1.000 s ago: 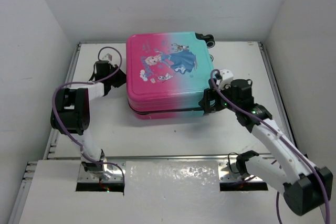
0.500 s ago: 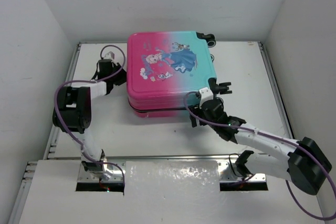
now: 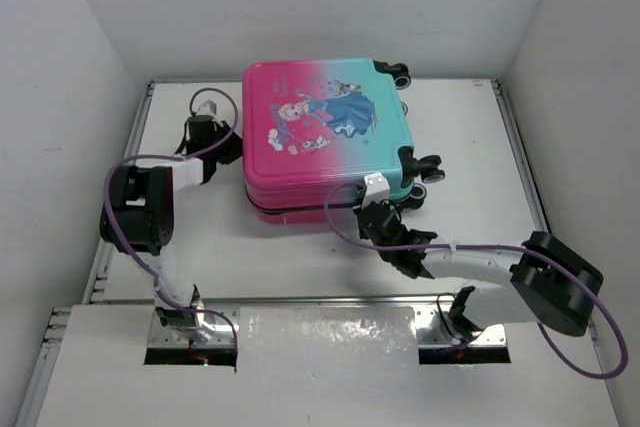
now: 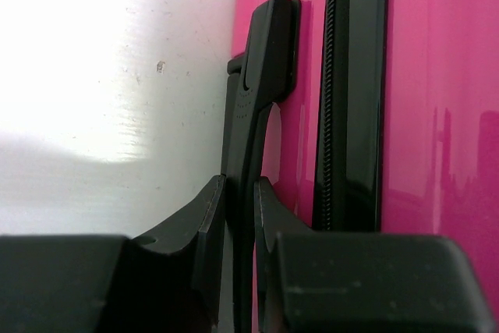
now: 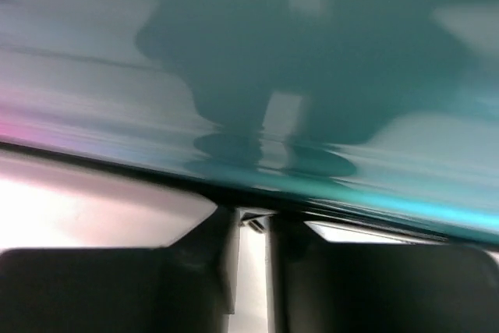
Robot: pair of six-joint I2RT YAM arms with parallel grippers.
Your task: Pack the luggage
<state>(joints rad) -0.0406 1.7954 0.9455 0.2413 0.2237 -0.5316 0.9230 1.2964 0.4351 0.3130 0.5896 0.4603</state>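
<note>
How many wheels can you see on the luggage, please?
4 wheels: two at the far right corner of the luggage, two at its near right corner; others may be hidden underneath.

Closed suitcase point(image 3: 320, 132) lying flat on your counter point(image 3: 470, 137).
You see it printed side up, pink on the left fading to teal on the right, with the wheels point(image 3: 432, 169) along its right side. Your left hand point(image 3: 232, 147) meets the pink left side. Your right hand point(image 3: 380, 202) is up against the near teal edge, just beside a wheel.
</note>
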